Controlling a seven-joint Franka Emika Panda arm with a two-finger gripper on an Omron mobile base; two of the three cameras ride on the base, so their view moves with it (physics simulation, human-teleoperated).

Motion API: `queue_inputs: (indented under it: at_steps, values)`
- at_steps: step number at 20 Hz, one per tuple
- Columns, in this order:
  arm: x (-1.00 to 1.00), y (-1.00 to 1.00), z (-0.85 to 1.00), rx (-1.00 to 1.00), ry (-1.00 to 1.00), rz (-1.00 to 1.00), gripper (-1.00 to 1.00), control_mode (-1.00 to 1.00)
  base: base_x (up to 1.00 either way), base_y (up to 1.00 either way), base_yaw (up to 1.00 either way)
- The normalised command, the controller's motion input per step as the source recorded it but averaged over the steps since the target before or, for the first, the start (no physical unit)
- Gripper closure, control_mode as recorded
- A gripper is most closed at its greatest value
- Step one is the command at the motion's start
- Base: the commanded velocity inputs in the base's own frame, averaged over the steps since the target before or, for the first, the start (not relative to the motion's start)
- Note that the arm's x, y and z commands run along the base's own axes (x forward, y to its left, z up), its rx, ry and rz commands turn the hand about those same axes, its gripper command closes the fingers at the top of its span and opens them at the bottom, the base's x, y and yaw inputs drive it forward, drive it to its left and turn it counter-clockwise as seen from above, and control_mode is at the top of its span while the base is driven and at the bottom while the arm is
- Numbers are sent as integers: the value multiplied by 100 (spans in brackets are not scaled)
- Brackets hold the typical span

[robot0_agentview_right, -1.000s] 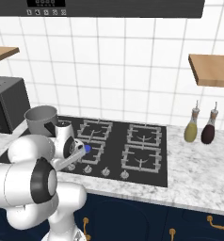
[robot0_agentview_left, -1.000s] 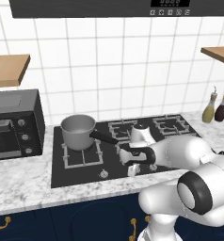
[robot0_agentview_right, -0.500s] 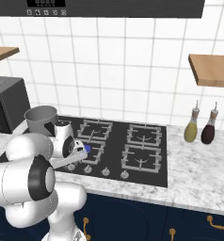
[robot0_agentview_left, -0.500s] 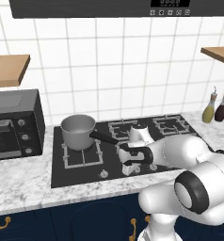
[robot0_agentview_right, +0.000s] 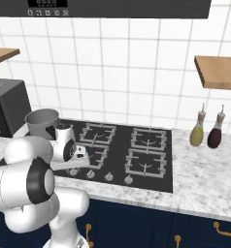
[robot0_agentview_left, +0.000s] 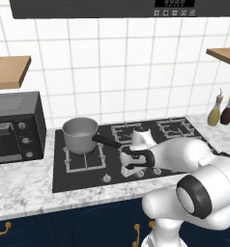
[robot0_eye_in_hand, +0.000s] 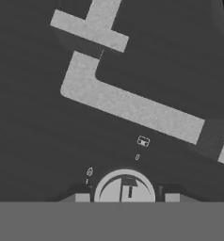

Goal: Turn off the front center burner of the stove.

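Note:
The stove (robot0_agentview_left: 61, 176) (robot0_agentview_right: 120, 167) is a wide black cooktop with grey grates and a front row of silver knobs. My arm and hand cover the front center burner (robot0_agentview_right: 102, 156) in the left base view. In the right base view its grate shows beside the hand, with its middle mostly hidden. My gripper (robot0_agentview_left: 129, 170) (robot0_agentview_right: 74, 164) points down at the knob row. In the hand view, a round silver knob (robot0_eye_in_hand: 124, 188) sits between the two fingertips of the gripper (robot0_eye_in_hand: 127, 197). A narrow gap shows on each side, so the gripper is open around the knob. A grey grate bar (robot0_eye_in_hand: 128, 106) lies beyond it.
A steel pot (robot0_agentview_left: 80, 134) (robot0_agentview_right: 42, 121) with a dark handle stands on the rear left burner, close to my hand. A black oven (robot0_agentview_left: 15, 128) sits at the left. Two bottles (robot0_agentview_left: 221, 110) (robot0_agentview_right: 205, 131) stand on the marble counter at the right.
My hand has shifted slightly to the left and turned. Pot and stove have not moved.

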Motion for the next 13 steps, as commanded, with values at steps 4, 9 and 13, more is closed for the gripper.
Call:
queue_inputs:
  at_steps: [4, 9, 13]
  values:
    - [-19, 0, -14, 0, 0, -30, 100, -100, 0, 0, 0]
    - [-18, 0, -12, 0, 0, -30, 100, -100, 0, 0, 0]
    - [-19, 0, -12, 0, 0, -30, 100, -100, 0, 0, 0]
